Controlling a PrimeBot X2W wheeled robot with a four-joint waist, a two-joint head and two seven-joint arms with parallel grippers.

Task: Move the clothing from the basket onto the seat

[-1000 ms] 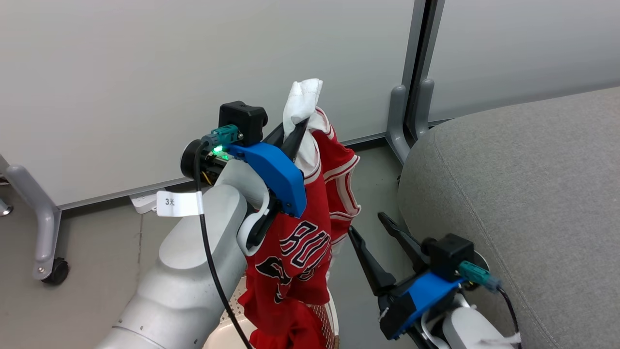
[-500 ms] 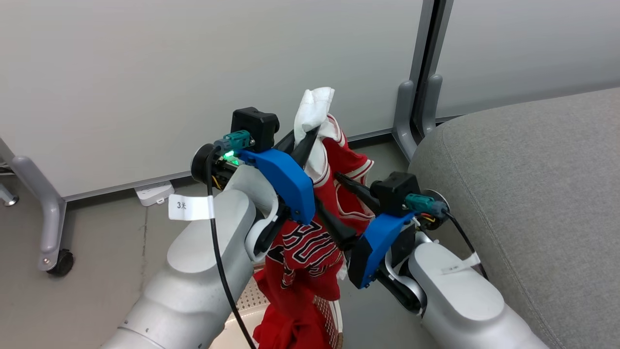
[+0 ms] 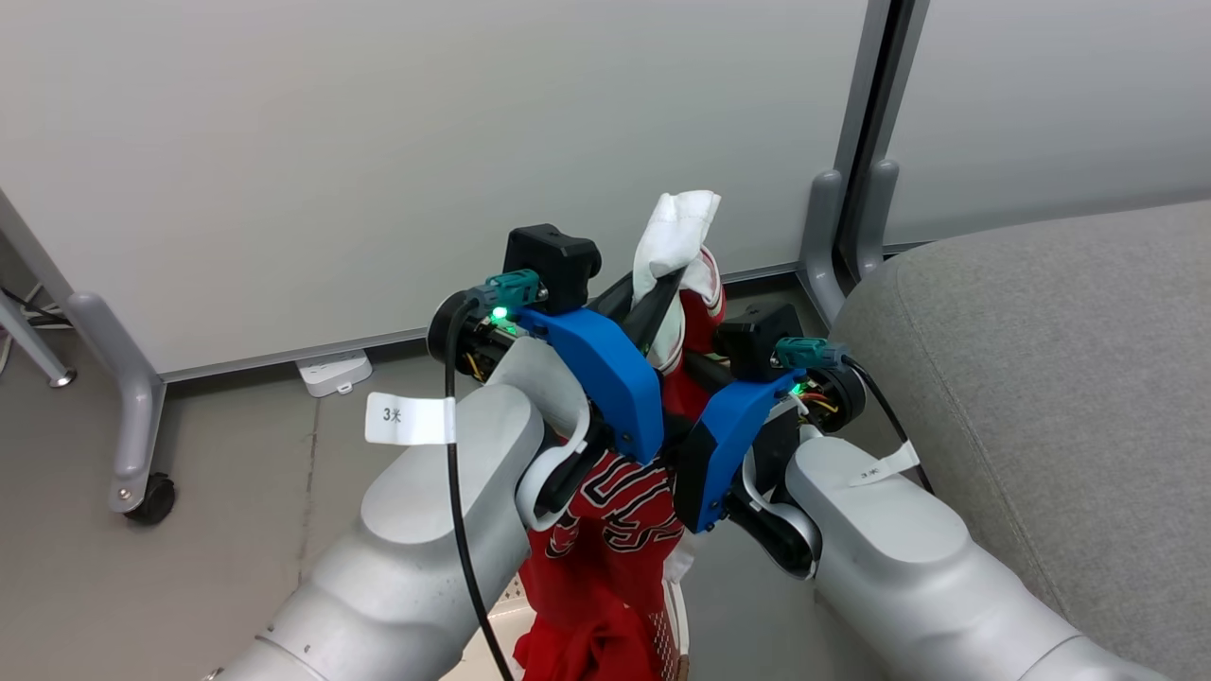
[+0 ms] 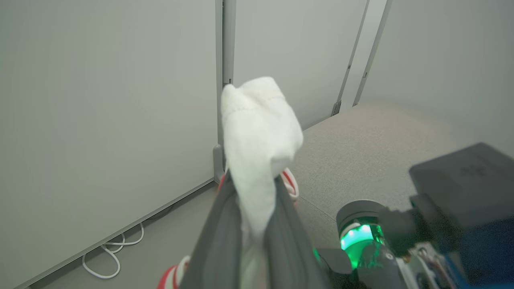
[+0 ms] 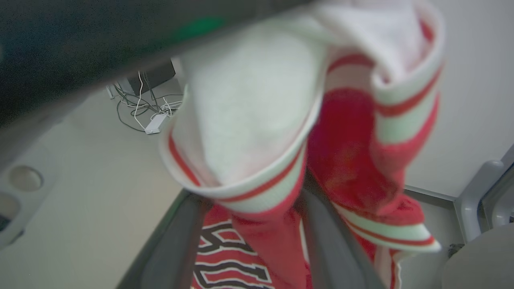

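The clothing (image 3: 615, 511) hangs as a red bundle with black-and-white lettering and a white top (image 3: 676, 222). My left gripper (image 3: 667, 279) is shut on that white part, which the left wrist view shows pinched in my left gripper (image 4: 253, 180) below the clothing's white top (image 4: 257, 132). My right gripper (image 3: 695, 369) reaches in from the right. In its wrist view the right gripper (image 5: 249, 192) is open, with a red-white striped fold of clothing (image 5: 249, 120) hanging between the fingers. A bit of the cream basket (image 3: 674, 619) shows under the bundle. The grey seat (image 3: 1041, 378) lies to the right.
A pale wall panel stands behind, with grey metal posts (image 3: 842, 218) at the seat's corner and a wheeled grey leg (image 3: 132, 445) at the left. A white power strip (image 3: 331, 371) lies on the floor by the wall. Cables (image 5: 140, 104) lie on the floor.
My right gripper has risen from low beside the seat and swung left onto the hanging clothing. The left gripper keeps its hold. The head camera has shifted, moving the scene rightward.
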